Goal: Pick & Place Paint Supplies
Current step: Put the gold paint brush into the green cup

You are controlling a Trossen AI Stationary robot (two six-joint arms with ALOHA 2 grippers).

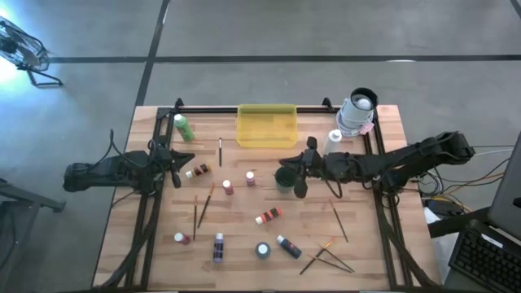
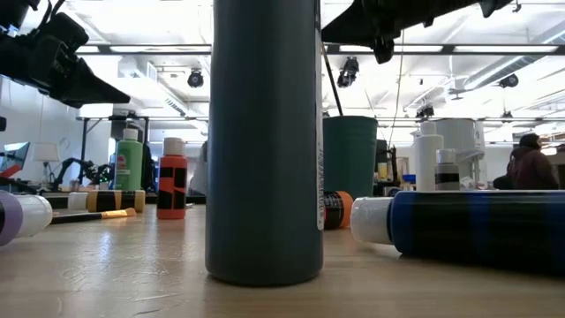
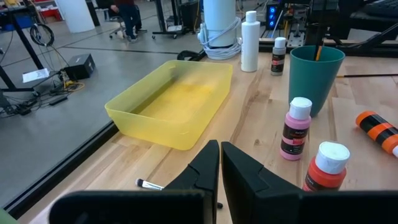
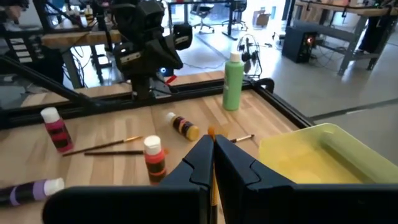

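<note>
Small paint bottles lie and stand scattered over the wooden table: a green one (image 1: 183, 128), an orange one (image 1: 269, 216), a purple one (image 1: 218, 247) and a blue one (image 1: 287, 246). Thin paintbrushes (image 1: 205, 203) lie among them. My right gripper (image 1: 286, 165) hangs over the dark green cup (image 1: 284, 181), shut on an orange-brown paintbrush (image 2: 330, 84). My left gripper (image 1: 181, 160) waits at the table's left, shut and holding nothing. The yellow tray (image 1: 266, 124) stands at the far edge. My right gripper pinches the paintbrush between its two fingers near the handle's upper end (image 4: 211, 133). The fingers come almost level from the table's right and lie across the brush. The brush hangs below them, slightly tilted, and its lower part (image 3: 319, 52) reaches inside the cup's rim.
A white bottle (image 1: 334, 140) and a white roll (image 1: 358, 112) stand at the far right corner. A grey cylinder (image 2: 263, 141) stands right before the low camera. Black rails (image 1: 244, 110) run along the table's far edge and sides. A person sits in the room beyond.
</note>
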